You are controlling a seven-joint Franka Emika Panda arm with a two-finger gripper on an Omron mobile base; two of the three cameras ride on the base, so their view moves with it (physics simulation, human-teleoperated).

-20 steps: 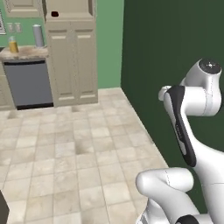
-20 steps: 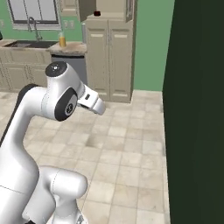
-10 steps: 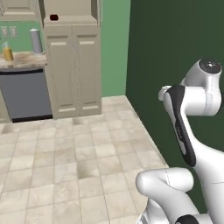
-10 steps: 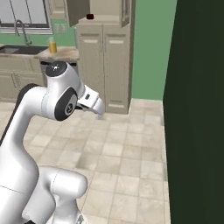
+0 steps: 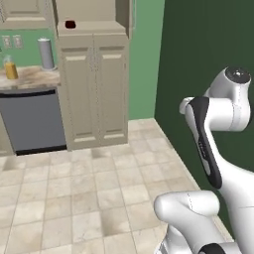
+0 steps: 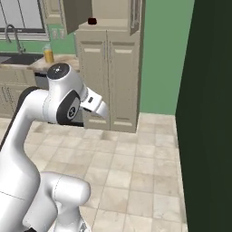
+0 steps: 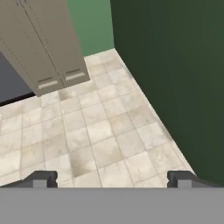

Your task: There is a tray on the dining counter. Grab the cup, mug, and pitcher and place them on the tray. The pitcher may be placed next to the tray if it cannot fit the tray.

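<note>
Kitchen floor first: pale beige tiles (image 5: pixel 74 198) run from the robot's base to the far cabinets, with a dark green wall (image 5: pixel 208 54) closing off the right side. Far ahead stands a tall beige pantry cabinet (image 5: pixel 94 89), and tucked in the open niche above its doors is the dark red mug (image 5: pixel 70 24). Left of the cabinet, a grey dishwasher front (image 5: pixel 32 121) sits under the wall table (image 5: pixel 30 77); on that top the yellow-orange pitcher (image 5: pixel 10 69) stands upright, far left, with a grey canister (image 5: pixel 45 53) just to its right. The right base view picks up the faucet (image 6: pixel 13 36) further left. The claw (image 7: pixel 111 177) hangs over bare tile, fingertips (image 7: pixel 43 178) spread wide, nothing between them. My read: both targets lie far ahead and well above the claw, mug straight on, pitcher off to the left, so the base has ground to cover before any reach.
</note>
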